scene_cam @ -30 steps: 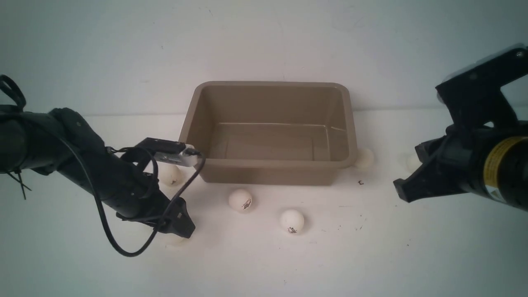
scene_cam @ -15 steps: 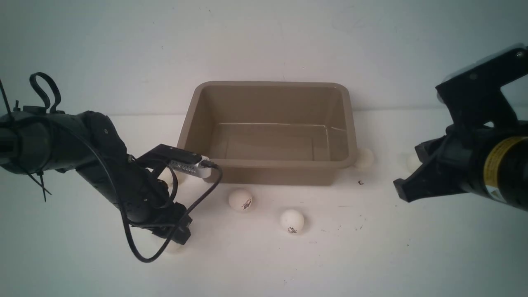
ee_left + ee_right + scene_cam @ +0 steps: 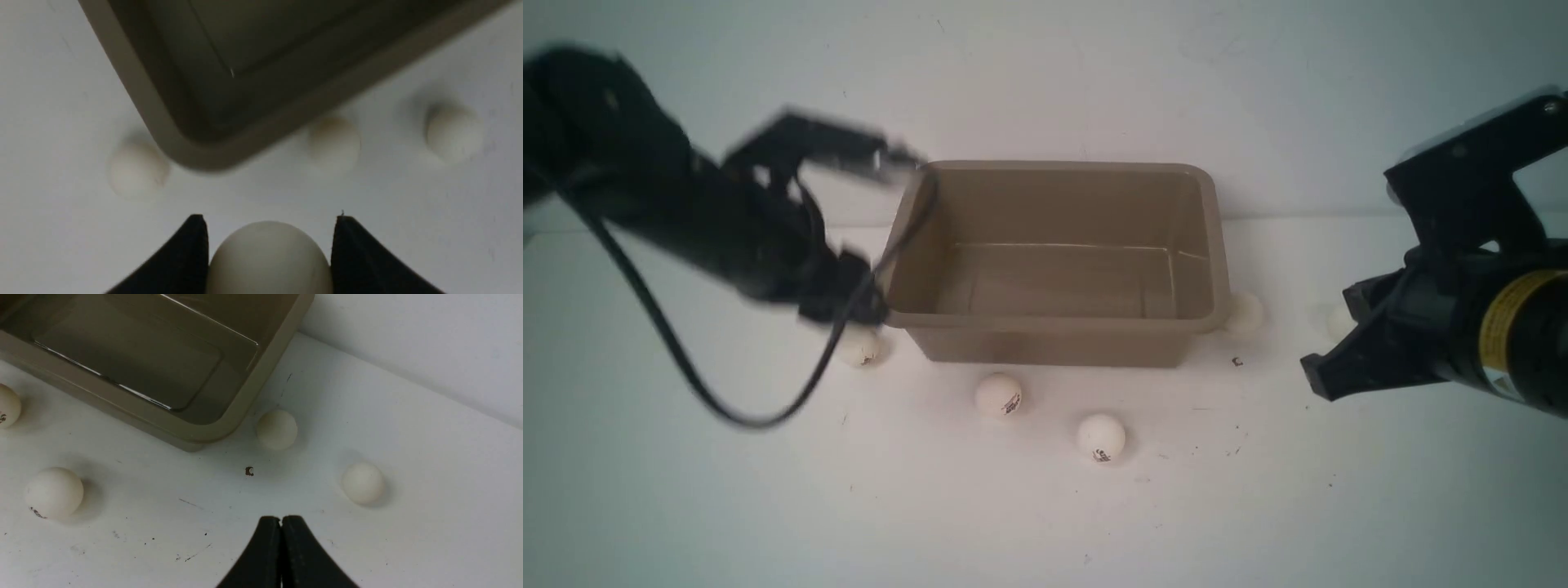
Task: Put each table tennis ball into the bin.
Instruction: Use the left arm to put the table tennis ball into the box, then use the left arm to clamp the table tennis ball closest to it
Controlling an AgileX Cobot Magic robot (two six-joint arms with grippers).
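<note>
The taupe bin (image 3: 1054, 327) stands mid-table, nothing inside it. My left gripper (image 3: 269, 217) is shut on a white table tennis ball (image 3: 267, 257), held above the table by the bin's near left corner (image 3: 175, 151). In the front view that gripper (image 3: 845, 298) is blurred and hides its ball. Several more balls lie on the table: one under the left arm (image 3: 860, 347), two in front of the bin (image 3: 999, 395) (image 3: 1101, 437), and two to its right (image 3: 1245, 313) (image 3: 1339, 321). My right gripper (image 3: 281, 518) is shut on nothing, hovering near the right-hand balls (image 3: 276, 429) (image 3: 363, 483).
A black cable (image 3: 727, 412) loops down from the left arm over the table. A tiny dark speck (image 3: 249, 471) lies near the bin's right corner. A white wall rises behind the bin.
The left jaws closed on the ball at the front left. The arm then rose and swung back toward the bin's left corner, carrying the ball. The right arm stayed still.
</note>
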